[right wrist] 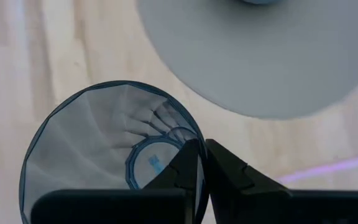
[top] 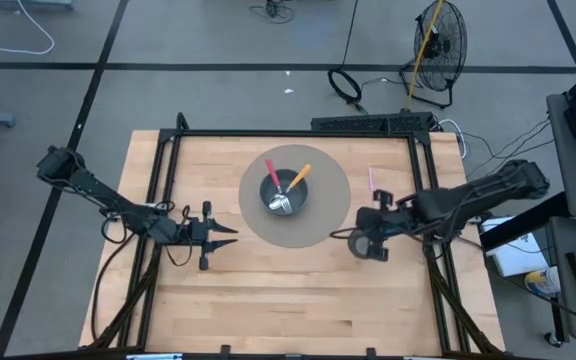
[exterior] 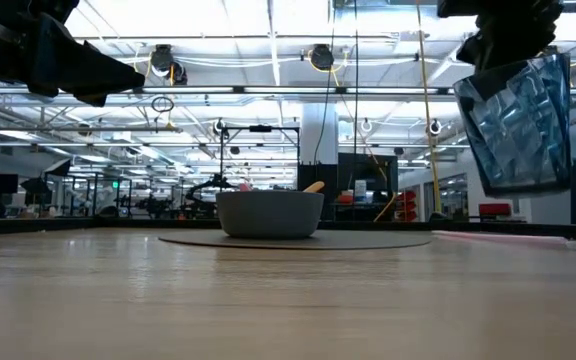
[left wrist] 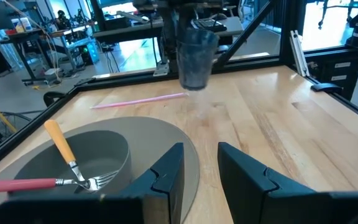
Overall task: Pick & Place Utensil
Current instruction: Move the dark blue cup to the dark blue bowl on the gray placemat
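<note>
A dark grey bowl (top: 283,190) sits on a round grey mat (top: 328,215) mid-table. It holds a pink-handled fork (left wrist: 23,183) and an orange-handled fork (left wrist: 61,144), their heads down in the bowl and their handles resting on its rim. A thin pink utensil (top: 372,180) lies flat on the wood to the right of the mat. My right gripper (right wrist: 202,152) is shut on a translucent blue cup (exterior: 516,120), just off the mat's right edge. My left gripper (top: 230,235) hovers open at the mat's left edge, pointing at the bowl. My right gripper pinches the blue cup's rim (right wrist: 197,138), one finger (right wrist: 186,167) inside the cup and the other (right wrist: 232,174) outside its wall. The fingers come from above, pointing down. The cup hangs below them, mouth up and slightly tilted, lifted clear of the table.
A black metal frame (top: 298,133) borders the wooden table (top: 298,310). Bare wood stretches across the near half. A fan (top: 438,40) and cables stand on the floor past the far edge, and desks with equipment lie to the right.
</note>
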{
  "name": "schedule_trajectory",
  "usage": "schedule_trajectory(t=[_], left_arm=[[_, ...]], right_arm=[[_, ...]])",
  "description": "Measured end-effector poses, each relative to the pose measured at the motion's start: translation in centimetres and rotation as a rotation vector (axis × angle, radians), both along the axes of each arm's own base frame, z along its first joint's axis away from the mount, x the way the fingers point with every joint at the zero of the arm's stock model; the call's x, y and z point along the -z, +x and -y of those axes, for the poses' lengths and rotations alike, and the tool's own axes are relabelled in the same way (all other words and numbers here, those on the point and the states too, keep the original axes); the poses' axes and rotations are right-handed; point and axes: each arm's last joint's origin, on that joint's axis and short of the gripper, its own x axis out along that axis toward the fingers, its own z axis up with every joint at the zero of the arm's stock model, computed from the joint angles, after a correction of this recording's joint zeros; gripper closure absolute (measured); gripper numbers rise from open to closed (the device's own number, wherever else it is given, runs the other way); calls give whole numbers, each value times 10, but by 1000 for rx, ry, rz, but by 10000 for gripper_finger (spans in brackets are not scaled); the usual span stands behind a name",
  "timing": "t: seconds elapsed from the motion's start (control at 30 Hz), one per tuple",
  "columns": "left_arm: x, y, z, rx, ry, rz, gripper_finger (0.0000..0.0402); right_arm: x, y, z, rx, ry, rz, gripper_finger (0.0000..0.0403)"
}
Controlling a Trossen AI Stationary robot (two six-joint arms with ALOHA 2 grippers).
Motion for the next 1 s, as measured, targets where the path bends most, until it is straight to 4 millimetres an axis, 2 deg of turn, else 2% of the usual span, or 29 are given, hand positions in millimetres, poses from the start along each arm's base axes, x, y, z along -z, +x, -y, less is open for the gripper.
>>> schedule_trajectory(t=[0.2, 0.43, 0.67, 1.0], left_arm=[[0, 0, 0, -1, -6, 1, 298], [0, 0, 0, 1, 8, 1, 298], [0, 0, 0, 1, 9, 1, 298], [-1, 0, 0, 1, 5, 5, 298]], right_arm=[[-14, -20, 8, 63, -30, 45, 390], [-23, -29, 16, 98, -54, 106, 390], [-23, -22, 33, 103, -52, 106, 390], [-30, 3, 60, 16, -69, 248, 390]])
